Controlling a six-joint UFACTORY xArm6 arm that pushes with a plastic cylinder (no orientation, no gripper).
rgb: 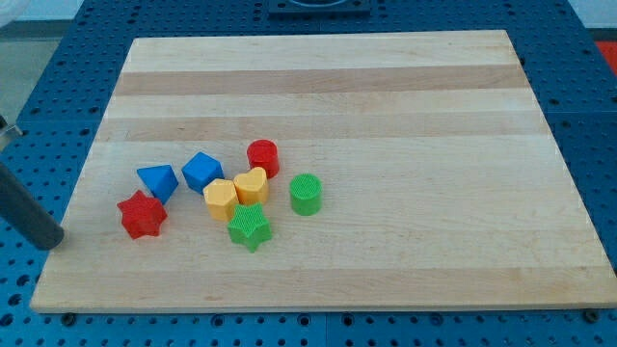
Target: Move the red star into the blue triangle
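The red star (143,214) lies near the left of the wooden board (386,87). The blue triangle (157,180) sits just above and right of it, almost touching. My tip (50,240) is at the end of the dark rod coming in from the view's left edge. It stands at the board's left edge, left of and slightly below the red star, with a clear gap between them.
A blue cube (202,172) lies right of the triangle. A red cylinder (262,158), a yellow hexagon (221,200), a yellow heart (251,186), a green star (250,227) and a green cylinder (306,194) cluster further right.
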